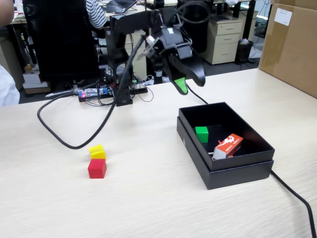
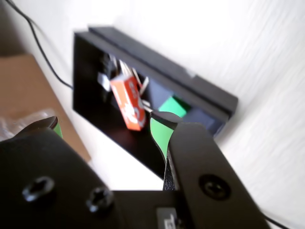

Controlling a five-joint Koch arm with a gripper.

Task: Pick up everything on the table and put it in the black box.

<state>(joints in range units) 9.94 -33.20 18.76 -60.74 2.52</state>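
My gripper (image 1: 192,84) hangs open and empty above the far left corner of the black box (image 1: 237,171), which lies on the table (image 1: 148,198). In the wrist view the jaws (image 2: 107,126) stand wide apart with green pads, looking down at the black box (image 2: 157,64). A green cube (image 1: 201,134) rests inside the box, seen in the wrist view as the green cube (image 2: 174,106). On the table to the left, a yellow cube (image 1: 97,151) sits just behind a red cube (image 1: 97,168), the two touching or nearly so.
An orange-red and white carton (image 1: 229,146) lies in the box beside the green cube. A big brown cardboard carton (image 1: 292,44) stands at the right. A black cable (image 1: 74,144) loops across the table left of the arm base (image 1: 121,74); another cable (image 1: 297,198) runs from behind the box.
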